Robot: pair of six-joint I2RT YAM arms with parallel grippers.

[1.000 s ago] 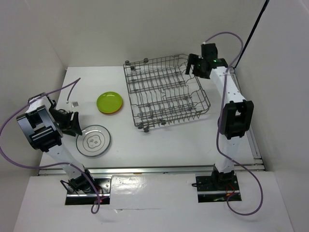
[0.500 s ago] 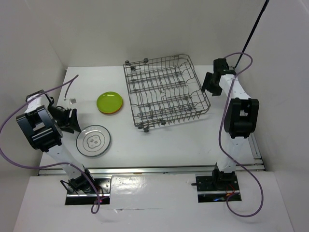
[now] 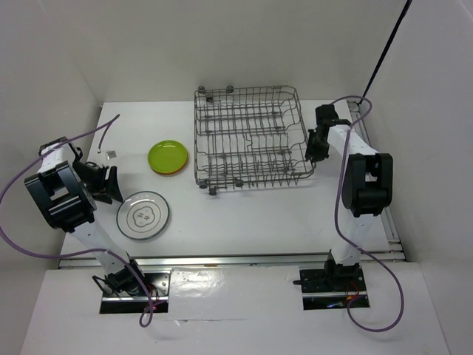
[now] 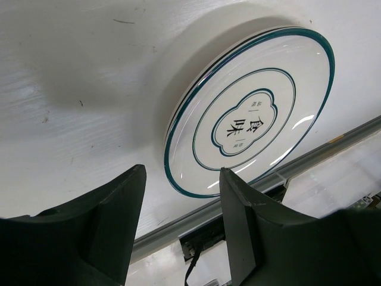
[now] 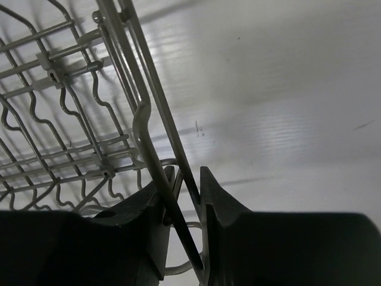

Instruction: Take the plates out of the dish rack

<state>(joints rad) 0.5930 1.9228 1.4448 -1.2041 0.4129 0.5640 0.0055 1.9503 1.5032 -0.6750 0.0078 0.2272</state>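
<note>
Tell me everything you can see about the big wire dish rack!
The dish rack is a big rectangular basket of thin grey metal wire, with rows of upright prongs inside and little dark wheels at its corners. It sits flat on the white table, towards the back. It holds nothing. The right gripper pinches a wire of its right-hand rim.

Overhead sees the whole dish rack (image 3: pixel 251 137); right wrist hugs its right rim; left wrist looks down well left.
</note>
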